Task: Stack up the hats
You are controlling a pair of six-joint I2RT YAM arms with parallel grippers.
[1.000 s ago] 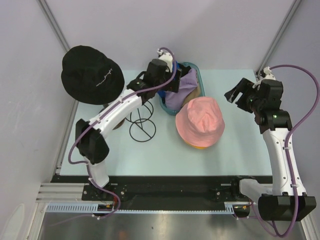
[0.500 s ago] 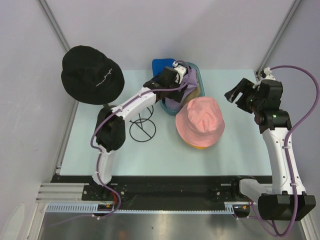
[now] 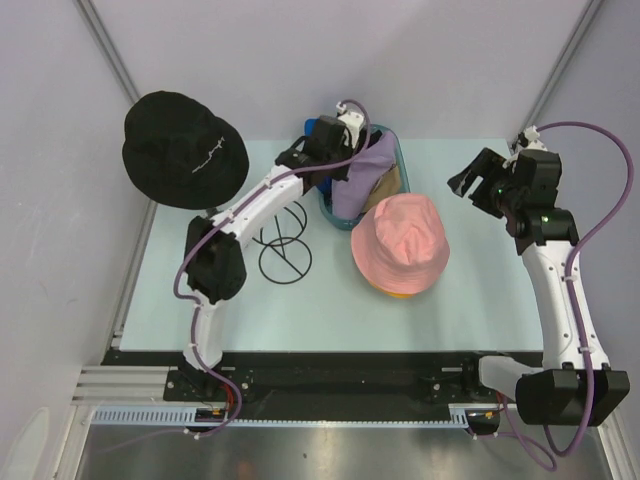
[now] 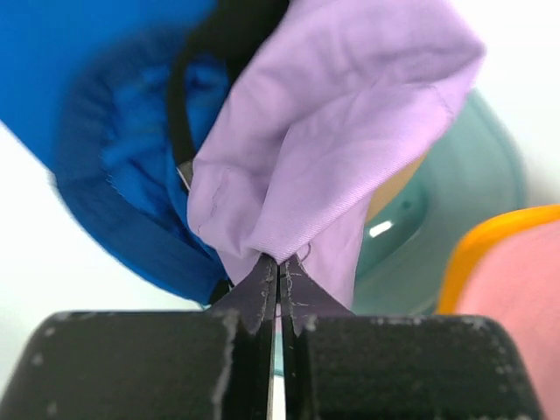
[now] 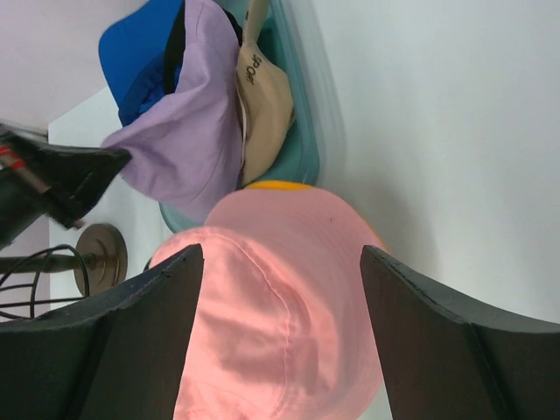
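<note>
Pinching a fold of the lavender hat (image 4: 332, 149) at upper center, left gripper (image 4: 278, 273) was clamped shut, right gripper (image 5: 276, 255) at upper right stood spread and empty, I saw.

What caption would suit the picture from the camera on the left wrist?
Left hand pinching a fold of the lavender hat, with the blue cap beside it.

Wire stand (image 3: 283, 250), pink hat (image 3: 402, 240) (gap between) block the middle.
</note>
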